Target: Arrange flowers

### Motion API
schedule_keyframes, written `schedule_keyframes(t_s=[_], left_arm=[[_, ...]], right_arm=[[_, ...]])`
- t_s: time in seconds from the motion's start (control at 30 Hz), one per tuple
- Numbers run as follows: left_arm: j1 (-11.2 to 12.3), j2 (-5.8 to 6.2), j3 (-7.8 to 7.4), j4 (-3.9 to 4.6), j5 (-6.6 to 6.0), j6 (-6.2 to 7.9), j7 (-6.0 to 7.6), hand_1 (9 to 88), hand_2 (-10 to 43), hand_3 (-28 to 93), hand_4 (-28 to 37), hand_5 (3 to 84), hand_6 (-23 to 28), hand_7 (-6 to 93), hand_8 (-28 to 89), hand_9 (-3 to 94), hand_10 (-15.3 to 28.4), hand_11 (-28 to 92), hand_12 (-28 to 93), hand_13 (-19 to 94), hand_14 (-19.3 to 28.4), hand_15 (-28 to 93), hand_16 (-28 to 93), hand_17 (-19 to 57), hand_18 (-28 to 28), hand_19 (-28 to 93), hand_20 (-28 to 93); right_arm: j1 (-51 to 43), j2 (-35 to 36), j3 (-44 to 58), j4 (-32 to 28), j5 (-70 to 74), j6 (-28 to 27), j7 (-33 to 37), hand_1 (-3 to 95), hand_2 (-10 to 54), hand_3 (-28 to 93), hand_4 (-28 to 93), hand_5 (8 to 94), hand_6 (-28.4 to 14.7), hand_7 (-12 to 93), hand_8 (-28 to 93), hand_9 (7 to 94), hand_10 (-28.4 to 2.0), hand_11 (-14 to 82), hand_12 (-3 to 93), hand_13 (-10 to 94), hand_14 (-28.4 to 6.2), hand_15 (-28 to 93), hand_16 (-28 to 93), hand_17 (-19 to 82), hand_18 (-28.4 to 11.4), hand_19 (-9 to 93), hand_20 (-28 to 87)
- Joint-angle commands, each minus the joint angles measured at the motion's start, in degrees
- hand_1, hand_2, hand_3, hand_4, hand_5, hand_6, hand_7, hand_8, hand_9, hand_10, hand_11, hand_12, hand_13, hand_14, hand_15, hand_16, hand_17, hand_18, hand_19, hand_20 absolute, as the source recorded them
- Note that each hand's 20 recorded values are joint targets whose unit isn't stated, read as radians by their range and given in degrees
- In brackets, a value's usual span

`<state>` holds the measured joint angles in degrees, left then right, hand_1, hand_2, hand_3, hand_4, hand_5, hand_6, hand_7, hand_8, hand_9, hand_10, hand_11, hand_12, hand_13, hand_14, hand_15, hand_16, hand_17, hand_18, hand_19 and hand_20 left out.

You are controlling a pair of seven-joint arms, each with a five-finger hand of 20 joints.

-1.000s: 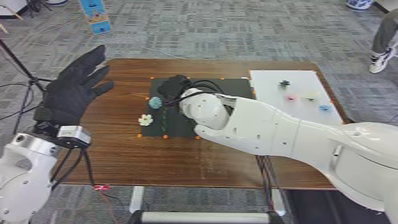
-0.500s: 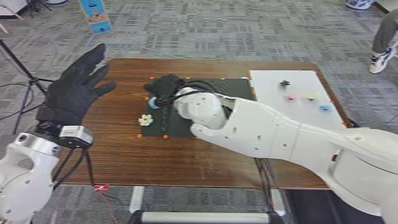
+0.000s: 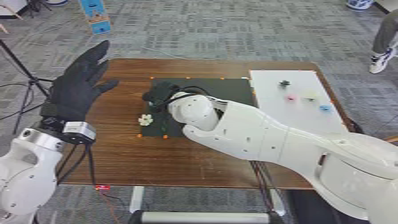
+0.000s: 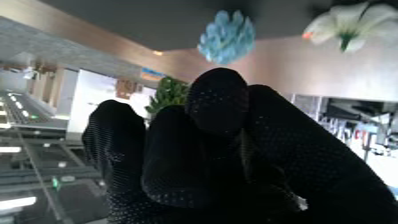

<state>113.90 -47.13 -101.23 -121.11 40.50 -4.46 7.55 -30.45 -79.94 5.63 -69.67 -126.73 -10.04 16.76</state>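
The right hand (image 3: 158, 96) is holding green leaves (image 4: 166, 95) above the black mat (image 3: 233, 90).
Its fingers and thumb are pinching together; the left hand (image 3: 73, 92) is hovering, fingers apart.

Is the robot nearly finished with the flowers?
Partway, I think. A white flower and a light blue flower already look placed at the dark mat. The right hand seems to pinch a green sprig. Left on the white board: dark green, pink, pale and blue pieces.
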Motion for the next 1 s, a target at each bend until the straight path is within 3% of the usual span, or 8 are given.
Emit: schedule_keyframes(t_s=[0.03, 1.0], left_arm=[[-0.2, 0.10, -0.08, 0.06, -0.23, -0.55, -0.24, 21.0, -8.4, 68, -28.3, 18.9, -2.6, 16.4, -6, 15.2, 1.5, -13, 45, 4, 7.9, -7, 19, -17.5, 19.0, 33, 7], [3.1, -0.16, -2.38, -1.23, -0.08, 0.59, -0.11, 22.0, -8.9, 67, -28.3, 21.8, -0.4, 14.3, -7, 18.9, 5.6, -7, 35, 12, 10.9, -2, 14, -14.0, 19.2, 35, 8]], right_arm=[[0.5, -0.3, -1.1, 0.6, -2.7, -1.8, -0.5, 28.0, 26.4, 93, -14, 35.4, 4.9, 10, -9, 78.7, -12.8, 64.2, 32.4, 78, -8.3, 89, 36, 50, -24.1, 93, 77], [3.1, 2.0, -3.1, -0.4, -2.4, -4.8, -0.4, 26.0, 27.3, 93, -11, 39.8, 4.6, 14, -12, 80.2, -11.7, 66.0, 31.8, 80, -7.7, 90, 36, 51, -23.7, 93, 78]])
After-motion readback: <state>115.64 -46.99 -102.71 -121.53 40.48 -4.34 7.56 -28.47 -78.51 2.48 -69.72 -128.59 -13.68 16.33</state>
